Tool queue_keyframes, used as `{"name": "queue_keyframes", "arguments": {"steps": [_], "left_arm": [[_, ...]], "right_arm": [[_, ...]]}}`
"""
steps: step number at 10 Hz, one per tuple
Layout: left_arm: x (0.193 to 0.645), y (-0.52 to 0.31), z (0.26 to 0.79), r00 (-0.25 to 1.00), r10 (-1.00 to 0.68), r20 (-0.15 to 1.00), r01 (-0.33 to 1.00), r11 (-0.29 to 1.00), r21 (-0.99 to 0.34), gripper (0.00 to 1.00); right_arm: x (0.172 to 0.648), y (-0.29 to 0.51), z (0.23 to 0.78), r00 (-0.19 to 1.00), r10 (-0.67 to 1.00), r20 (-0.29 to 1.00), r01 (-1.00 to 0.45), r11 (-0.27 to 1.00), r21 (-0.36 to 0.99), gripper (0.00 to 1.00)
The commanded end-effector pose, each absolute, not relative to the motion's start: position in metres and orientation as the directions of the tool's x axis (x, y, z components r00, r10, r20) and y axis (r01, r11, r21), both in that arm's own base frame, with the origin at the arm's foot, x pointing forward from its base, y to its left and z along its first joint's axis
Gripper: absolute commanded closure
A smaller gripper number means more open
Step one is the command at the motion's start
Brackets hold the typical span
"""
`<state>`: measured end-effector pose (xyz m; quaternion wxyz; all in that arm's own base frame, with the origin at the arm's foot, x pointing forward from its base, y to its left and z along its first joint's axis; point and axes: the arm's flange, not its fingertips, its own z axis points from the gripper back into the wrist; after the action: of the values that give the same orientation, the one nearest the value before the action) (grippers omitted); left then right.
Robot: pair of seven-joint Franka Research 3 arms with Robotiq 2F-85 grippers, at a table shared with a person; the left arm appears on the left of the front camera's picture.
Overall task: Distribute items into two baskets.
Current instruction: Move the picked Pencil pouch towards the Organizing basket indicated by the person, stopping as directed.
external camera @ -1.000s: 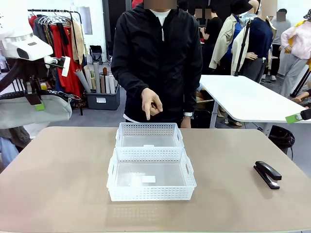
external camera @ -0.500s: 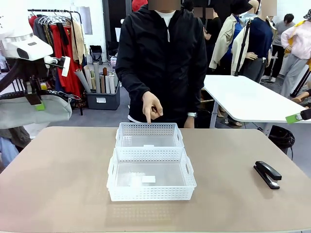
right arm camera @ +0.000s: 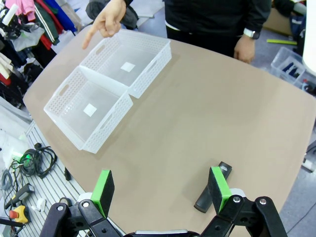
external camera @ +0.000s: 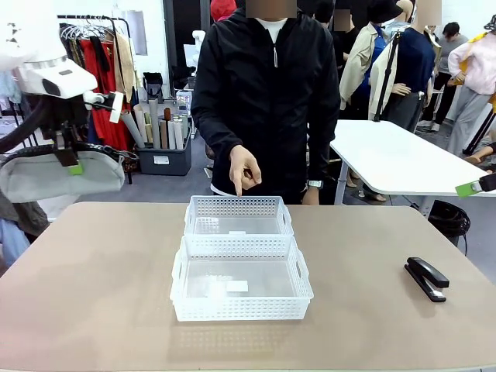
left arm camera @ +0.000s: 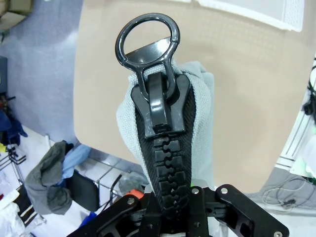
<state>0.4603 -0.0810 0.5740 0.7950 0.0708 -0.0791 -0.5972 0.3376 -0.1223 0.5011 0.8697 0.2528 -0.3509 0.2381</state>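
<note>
Front view: my left gripper [external camera: 71,164] is clamped tight on the grey pouch [external camera: 46,177], high in the air and well to the left of the near basket [external camera: 241,308]. The pouch hangs flat and sags at both ends, so I judge it soft, light and floppy. It will drape rather than drop cleanly. The second basket [external camera: 236,206] sits touching the near basket's far side, and both are white, perforated and empty. Beyond the near basket, a person's hand [external camera: 243,170] points a finger down at that second one. The black stapler [external camera: 426,278] lies on the table [external camera: 101,271] well to the right of the near basket.

Left wrist view: my fingers pinch the pouch right on its chunky black zipper [left arm camera: 165,163], with the ring pull [left arm camera: 146,42] standing at the far end. The stiff zipper looks like a surer hold than the woven cloth.

Right wrist view: my right gripper [right arm camera: 160,190] stands wide and holds nothing, far to the right of the near basket. The stapler lies just past one green pad. It looks small, hard and smooth, probably heavy for its size. I would take it across its narrow body near the middle.
</note>
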Motion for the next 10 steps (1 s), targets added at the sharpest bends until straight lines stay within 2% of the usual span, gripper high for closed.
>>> {"name": "queue_keyframes", "arguments": {"steps": [1,10], "left_arm": [[0.482,-0.094,0.577,0.269,-0.963,0.016,0.934,0.265,0.238,1.00],[0.539,-0.142,0.558,0.156,-0.986,0.050,0.961,0.163,0.221,1.00]], "right_arm": [[0.337,-0.122,0.502,0.636,0.237,0.734,-0.596,0.756,0.273,0.00],[0.337,-0.122,0.502,0.636,0.237,0.734,-0.596,0.756,0.273,0.00]]}}
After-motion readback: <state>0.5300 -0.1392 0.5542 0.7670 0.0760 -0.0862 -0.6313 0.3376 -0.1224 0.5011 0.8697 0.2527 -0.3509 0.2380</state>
